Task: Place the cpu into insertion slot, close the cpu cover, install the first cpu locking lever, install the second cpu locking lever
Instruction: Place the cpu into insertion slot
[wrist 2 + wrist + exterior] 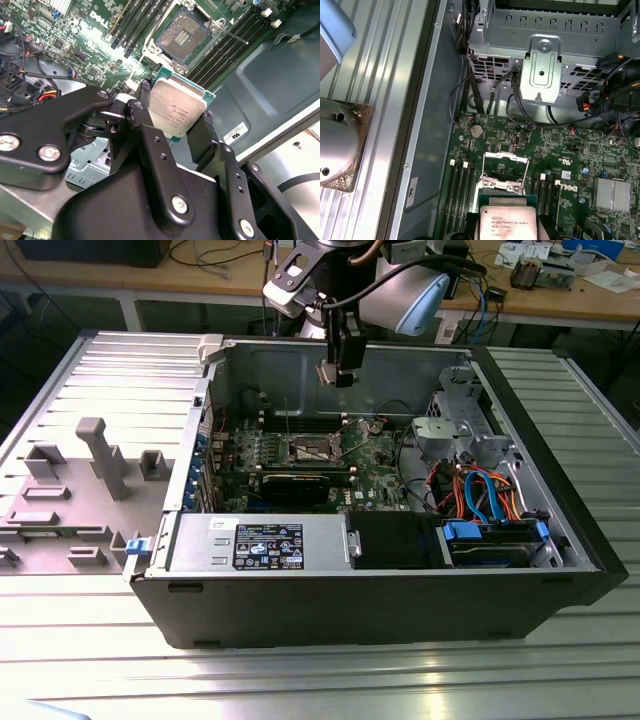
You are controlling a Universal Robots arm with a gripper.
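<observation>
You were on the first step: the cpu (177, 112) had not yet been seated. It sat in your hand (176, 107), the two black fingers (204, 135) closed against opposite edges of the chip, with its dull metal top facing the second wrist camera. In the exterior view the hand (338, 375) hung in the upper centre of the frame, above the open computer case (400, 610) that lay on the ribbed metal table (300, 680).

The insertion slot (184, 35) lay bare on the green motherboard (100, 45), its dark pin field uncovered. In the exterior view the slot (312, 449) sat at the middle of the frame, well below the hand and slightly toward that view's left. The first wrist view showed the chip (507, 225) hanging over the board just beside the socket. The cpu cover (506, 158) looked to be swung up out of the way, so nothing appeared to block the socket.

In my judgement, seating the chip called for you to bring it squarely over the pin field, match its corners to the socket rim, and keep it flat, since a tilted chip could bend the pins.
</observation>
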